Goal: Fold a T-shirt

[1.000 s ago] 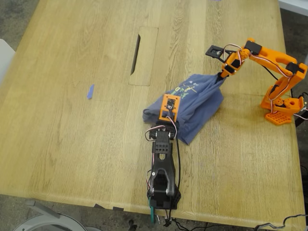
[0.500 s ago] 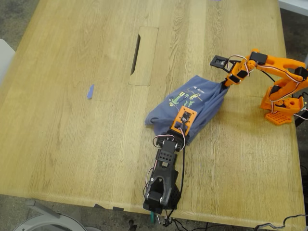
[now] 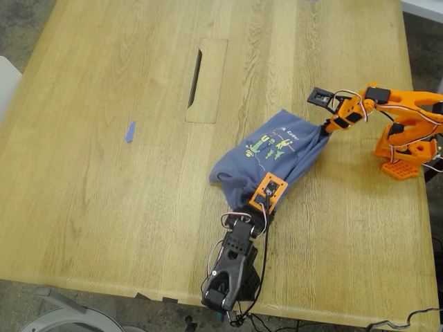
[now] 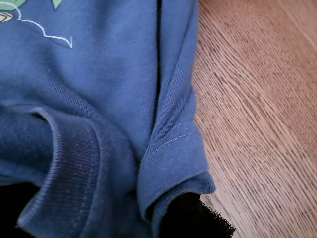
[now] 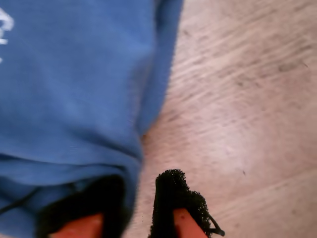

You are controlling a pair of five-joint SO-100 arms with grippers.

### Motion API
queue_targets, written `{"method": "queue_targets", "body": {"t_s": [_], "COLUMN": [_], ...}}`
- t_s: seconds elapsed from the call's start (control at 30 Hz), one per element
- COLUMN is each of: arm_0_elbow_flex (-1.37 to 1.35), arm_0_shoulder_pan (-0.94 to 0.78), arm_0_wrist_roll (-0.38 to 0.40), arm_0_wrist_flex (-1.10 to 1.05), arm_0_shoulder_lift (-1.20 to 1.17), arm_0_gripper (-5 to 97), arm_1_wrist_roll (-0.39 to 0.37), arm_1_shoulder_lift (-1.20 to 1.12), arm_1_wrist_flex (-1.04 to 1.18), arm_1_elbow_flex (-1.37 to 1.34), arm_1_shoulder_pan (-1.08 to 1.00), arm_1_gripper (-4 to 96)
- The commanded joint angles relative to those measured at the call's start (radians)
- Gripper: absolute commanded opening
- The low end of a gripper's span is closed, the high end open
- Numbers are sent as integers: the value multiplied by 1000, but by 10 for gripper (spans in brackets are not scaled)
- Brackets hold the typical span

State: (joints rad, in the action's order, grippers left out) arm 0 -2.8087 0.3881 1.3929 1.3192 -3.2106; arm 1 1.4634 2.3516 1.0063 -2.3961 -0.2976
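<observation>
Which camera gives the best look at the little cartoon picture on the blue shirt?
The exterior view: the slate-blue cotton T-shirt shows its whole green-and-yellow cartoon print. The first wrist view catches only its edge; the second wrist view only a blurred white mark.

The black, low-lying arm [image 3: 232, 266] is reaching away from the near table edge. Its first claw [image 3: 263, 205], under an orange camera mount, is pinching a bunched edge of the slate-blue cotton T-shirt [image 3: 277, 155]. The orange arm [image 3: 405, 104], at the exterior view's right, is stretching out nearly level. Its second claw [image 3: 325, 127], orange-fingered with black pads [image 5: 171, 191], is gripping the opposite end of the cloth.
</observation>
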Motion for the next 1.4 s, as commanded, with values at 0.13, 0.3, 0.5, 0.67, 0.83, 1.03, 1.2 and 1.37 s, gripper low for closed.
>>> {"method": "queue_targets", "body": {"t_s": [0.13, 0.3, 0.5, 0.67, 0.83, 1.03, 1.2, 1.37], "arm_0_elbow_flex": [9, 2, 35, 87, 144, 279, 468, 594], "arm_0_shoulder_pan": [28, 207, 304, 273, 218, 146, -12, -166], "arm_0_wrist_roll": [206, 566, 719, 721, 695, 637, 511, 423], "arm_0_wrist_flex": [46, 60, 64, 120, 121, 120, 41, -181], "arm_0_shoulder_lift": [-18, -18, 28, 46, 101, 186, 385, 624], "arm_0_gripper": [513, 638, 680, 733, 737, 733, 622, 296], "arm_1_wrist_roll": [-25, -29, -34, -35, -28, -29, -41, -49], "arm_1_shoulder_lift": [121, 184, 295, 374, 413, 422, 302, 112], "arm_1_wrist_flex": [-20, 3, 32, 121, 212, 316, 308, 164], "arm_1_elbow_flex": [-98, -150, -227, -250, -242, -141, 58, 232], "arm_1_shoulder_pan": [-26, -31, -11, -20, -20, -14, 29, 101], "arm_1_gripper": [287, 392, 434, 482, 497, 475, 426, 266]}}
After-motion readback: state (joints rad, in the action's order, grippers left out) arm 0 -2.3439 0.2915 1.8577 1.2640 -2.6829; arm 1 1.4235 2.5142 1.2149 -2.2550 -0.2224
